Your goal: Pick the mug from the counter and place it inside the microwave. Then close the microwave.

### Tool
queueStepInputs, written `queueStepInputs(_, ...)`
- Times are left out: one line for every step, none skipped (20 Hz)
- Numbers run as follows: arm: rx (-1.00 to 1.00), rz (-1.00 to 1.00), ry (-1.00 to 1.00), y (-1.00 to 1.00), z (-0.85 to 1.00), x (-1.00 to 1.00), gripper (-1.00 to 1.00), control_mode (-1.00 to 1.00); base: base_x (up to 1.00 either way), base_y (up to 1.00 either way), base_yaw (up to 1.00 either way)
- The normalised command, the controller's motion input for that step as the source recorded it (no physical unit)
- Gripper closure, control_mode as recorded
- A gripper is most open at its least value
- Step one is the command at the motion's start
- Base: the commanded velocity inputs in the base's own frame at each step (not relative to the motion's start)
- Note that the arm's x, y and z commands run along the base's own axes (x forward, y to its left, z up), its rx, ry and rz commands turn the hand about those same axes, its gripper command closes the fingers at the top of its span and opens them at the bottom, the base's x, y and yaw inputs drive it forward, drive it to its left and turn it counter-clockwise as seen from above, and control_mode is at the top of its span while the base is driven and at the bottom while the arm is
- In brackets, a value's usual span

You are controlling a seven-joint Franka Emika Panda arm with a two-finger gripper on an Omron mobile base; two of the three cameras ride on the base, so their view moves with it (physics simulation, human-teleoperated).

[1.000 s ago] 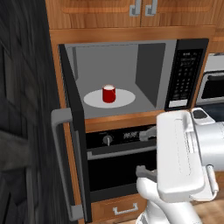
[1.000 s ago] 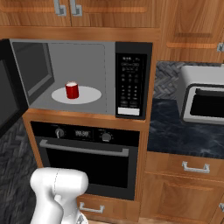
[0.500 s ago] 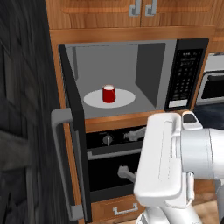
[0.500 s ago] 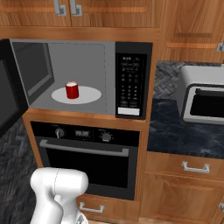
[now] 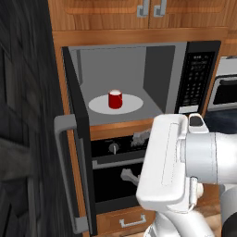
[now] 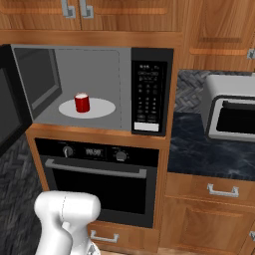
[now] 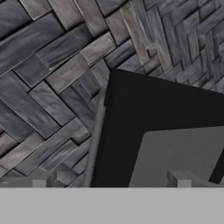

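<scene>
the mug (image 5: 115, 99) stands upright on the white turntable (image 5: 132, 104) inside the microwave (image 5: 152, 74), near the middle of the cavity and well apart from the walls; in the right base view the mug (image 6: 81, 103) sits left of centre on that turntable (image 6: 102, 108). the microwave door (image 5: 77, 152) hangs wide open to the left of the cavity, its grey bar handle (image 5: 64, 171) on the outer edge. the keypad panel (image 6: 150, 94) sits to the right of the cavity, and the black oven (image 6: 99, 179) sits directly below the microwave. the counter (image 6: 209, 152) lies to the right of the microwave, carrying a silver toaster oven (image 6: 231, 114). the gripper (image 7: 111, 181) has its 2 fingertips (image 7: 39, 181) spread wide with nothing between them, facing the dark door edge and the grey herringbone wall.
</scene>
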Motion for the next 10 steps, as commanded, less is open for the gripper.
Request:
queueStepInputs(0.0,0.0,-0.04,0.16,0.0,0.0,-1.0,-1.0,0.0,0.0,0.0)
queueStepInputs(0.0,0.0,-0.03,0.17,0.0,0.0,-1.0,-1.0,0.0,0.0,0.0)
queueStepInputs(0.0,0.0,-0.03,0.23,0.0,0.0,-1.0,-1.0,0.0,0.0,0.0)
queueStepInputs(0.0,0.0,-0.02,0.23,0.0,0.0,-1.0,-1.0,0.0,0.0,0.0)
queueStepInputs(0.0,0.0,-0.01,0.21,0.0,0.0,-1.0,-1.0,0.0,0.0,0.0)
queueStepInputs(0.0,0.0,-0.01,0.16,0.0,0.0,-1.0,-1.0,0.0,0.0,0.0)
queueStepInputs(0.0,0.0,-0.02,0.11,0.0,0.0,-1.0,-1.0,0.0,0.0,0.0)
queueStepInputs(0.0,0.0,0.0,0.09,0.0,0.0,-1.0,-1.0,0.0,0.0,0.0)
queueStepInputs(0.0,-0.01,0.0,0.05,0.0,0.0,-1.0,-1.0,0.0,0.0,0.0)
queueStepInputs(0.0,-0.01,0.0,0.05,0.0,0.0,-1.0,-1.0,0.0,0.0,0.0)
